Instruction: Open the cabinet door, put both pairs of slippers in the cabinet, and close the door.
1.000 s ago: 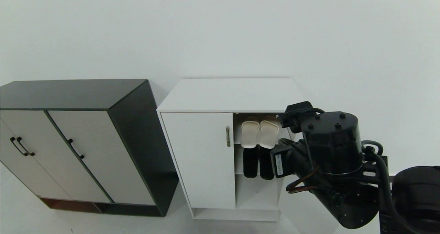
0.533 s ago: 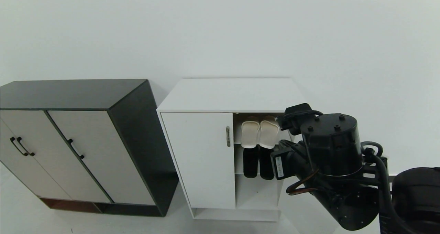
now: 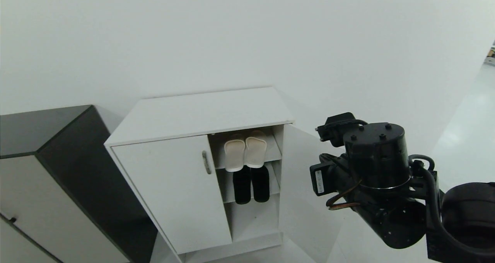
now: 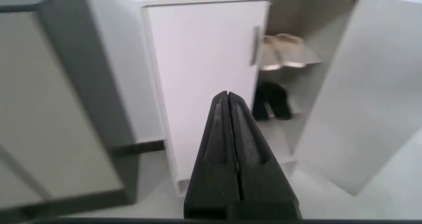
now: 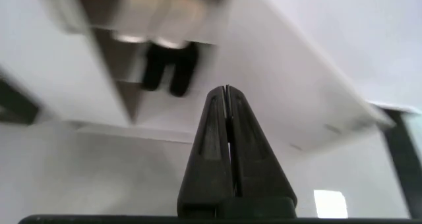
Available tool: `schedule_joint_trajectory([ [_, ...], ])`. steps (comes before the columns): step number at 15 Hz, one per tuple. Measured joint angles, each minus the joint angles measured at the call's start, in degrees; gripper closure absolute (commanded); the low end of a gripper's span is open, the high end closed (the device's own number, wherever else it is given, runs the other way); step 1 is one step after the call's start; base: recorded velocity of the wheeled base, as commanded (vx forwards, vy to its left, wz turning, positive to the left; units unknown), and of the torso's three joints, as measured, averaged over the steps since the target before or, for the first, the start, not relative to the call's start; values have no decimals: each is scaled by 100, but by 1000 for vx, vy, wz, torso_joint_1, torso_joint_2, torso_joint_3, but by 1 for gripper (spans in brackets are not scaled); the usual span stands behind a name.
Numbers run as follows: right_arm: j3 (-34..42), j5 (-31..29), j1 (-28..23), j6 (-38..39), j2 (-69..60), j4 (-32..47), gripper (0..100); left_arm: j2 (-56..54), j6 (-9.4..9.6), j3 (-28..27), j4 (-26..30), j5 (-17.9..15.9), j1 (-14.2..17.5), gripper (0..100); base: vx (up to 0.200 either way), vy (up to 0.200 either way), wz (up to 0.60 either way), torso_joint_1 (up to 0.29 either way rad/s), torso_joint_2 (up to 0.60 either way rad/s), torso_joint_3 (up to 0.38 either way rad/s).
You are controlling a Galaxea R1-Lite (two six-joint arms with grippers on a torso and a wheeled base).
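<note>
Head view: cabinet [image 3: 201, 112] with right door [image 4: 359, 99] open, cream slippers [image 3: 245, 152] on top shelf, black slippers [image 3: 251, 183] at six o'clock beneath. Left gripper [image 4: 227, 95] fingers pressed together, right gripper [image 5: 226, 89] likewise.

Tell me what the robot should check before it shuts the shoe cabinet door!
1. White slippers on the top shelf inside: ok.
2. Black slippers on the shelf below them, inside: ok.
3. No slipper pokes out far enough to catch the door: cannot tell, both pairs hang over the front edges of their shelves.
4. Open door swung wide, with nothing in its path: ok.
5. Left hand shut and holding nothing: ok.
6. Right hand shut, holding nothing, close to the open door so it could push it: ok.
</note>
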Motion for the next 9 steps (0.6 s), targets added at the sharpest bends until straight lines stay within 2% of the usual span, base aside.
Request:
schedule_joint_trajectory([
  [5,-227,374,-775,-171,15,-455,100,0,0,0,-5,0,11,100,0,0,0,0,0,0],
  [7,-634,386,-1117,-30,161,-386,100,0,0,0,-2,0,6,100,0,0,0,0,0,0],
  [9,-1150,449,-1418,336,400,213,100,0,0,0,-2,0,6,100,0,0,0,0,0,0],
])
